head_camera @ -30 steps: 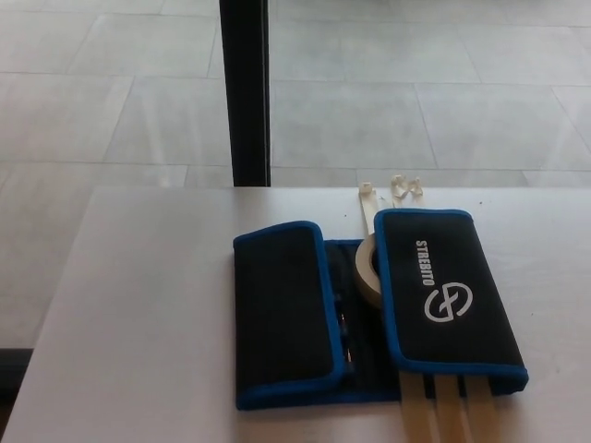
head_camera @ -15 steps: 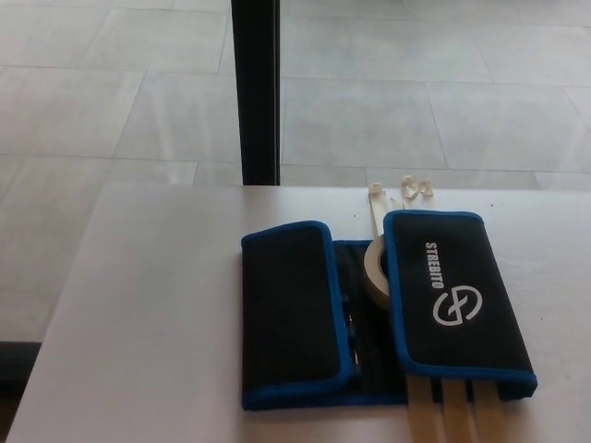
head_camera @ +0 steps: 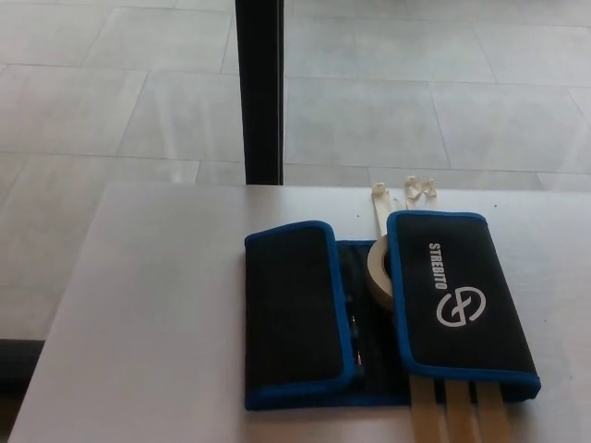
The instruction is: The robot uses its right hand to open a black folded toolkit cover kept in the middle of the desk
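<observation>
One black toolkit cover, blue-edged, mid-desk toward the right, near the far edge. Two flaps folded inward, narrow gap between them. Right flap: white "STREBITO" lettering plus one round logo. Left flap: plain. One roll of tape in the gap, partly under right flap. Three pale strips run beneath the cover. One white desk. Neither robot hand visible; their state cannot be told

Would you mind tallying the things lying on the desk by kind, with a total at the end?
Black toolkit cover with blue trim: 1
Roll of pale tape: 1
Pale flat strips passing under the cover: 3
Total: 5
No robot hand is in view.
</observation>
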